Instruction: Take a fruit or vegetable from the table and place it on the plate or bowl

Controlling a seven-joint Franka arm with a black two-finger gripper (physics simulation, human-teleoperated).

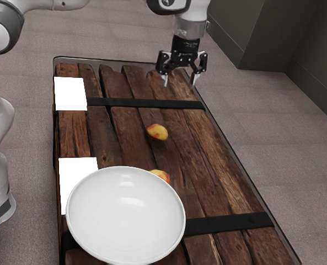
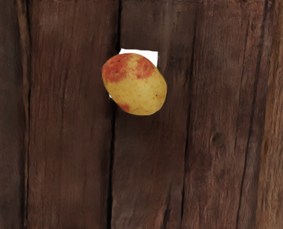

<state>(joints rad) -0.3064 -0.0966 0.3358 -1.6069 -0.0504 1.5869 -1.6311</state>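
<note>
Yellow fruit (image 1: 157, 132) with red blushes lies on its side near the middle of the wooden table (image 1: 218, 165), on bare boards between the two black straps (image 1: 146, 103), apart from everything else. The wrist view looks down on what is probably this same yellow fruit (image 2: 134, 84), resting across a seam between two planks (image 2: 217, 143). A small white patch (image 2: 146, 53) just behind it cannot be identified.

A second fruit (image 1: 161, 175) of the same colouring sits right against the far rim of the white bowl (image 1: 124, 221), partly hidden by that rim. The bowl is wide, shallow and empty, and stands at the near end of the table. It overlaps one of the two white blocks (image 1: 78, 165); the other block (image 1: 70, 93) lies at the far corner on the exterior view's left.

The gripper (image 1: 180, 81) hangs above the far end of the table, well apart from both fruits, its fingers pointing down and spread wide with nothing between them. That wide spread suits a descent astride a rounded body.

Neither fruit is in the bowl, so the task appears to be at its start. The middle fruit looks the easier target, having free room on all sides, whereas a finger lowered beside the second one could knock the bowl's rim. Being rounded, either may roll if nudged off-centre, so a grasp across its narrower width seems wise
</note>
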